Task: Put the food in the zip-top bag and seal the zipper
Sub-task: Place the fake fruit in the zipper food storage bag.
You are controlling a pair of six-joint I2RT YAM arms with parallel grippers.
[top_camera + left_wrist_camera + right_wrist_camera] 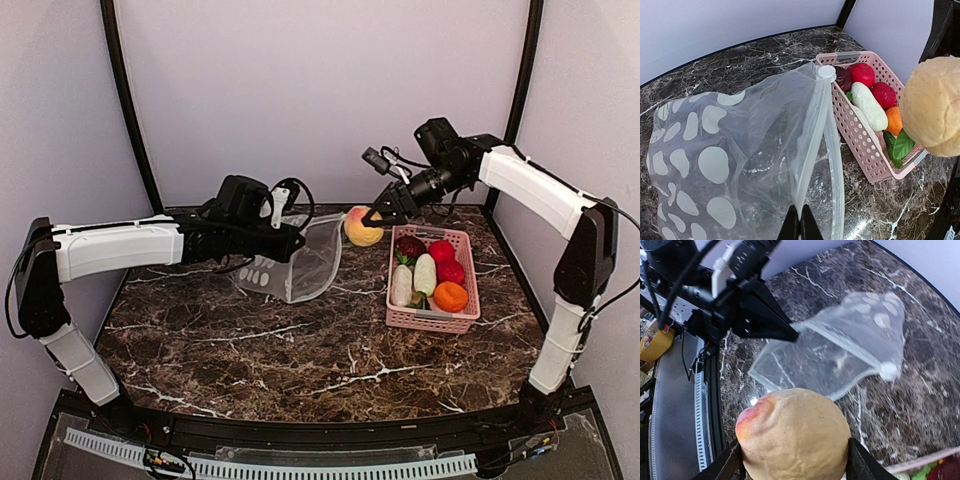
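Note:
The clear dotted zip-top bag [292, 262] hangs from my left gripper [297, 240], which is shut on its upper mouth edge and holds the mouth open toward the right. In the left wrist view the bag [715, 160] has its zipper strip [812, 145] running up from my left gripper [800, 225] to a white slider [827, 73]. My right gripper [372, 222] is shut on a yellowish peach-like piece [362, 228] held in the air just right of the bag's mouth; it shows at the bottom middle of the right wrist view [795, 437].
The pink slatted basket [468, 322] stands at the right with a white radish [425, 273], a second radish [402, 284], two red balls [441, 251], an orange piece [450, 296] and a dark purple piece [409, 246]. Dark marble table [260, 350].

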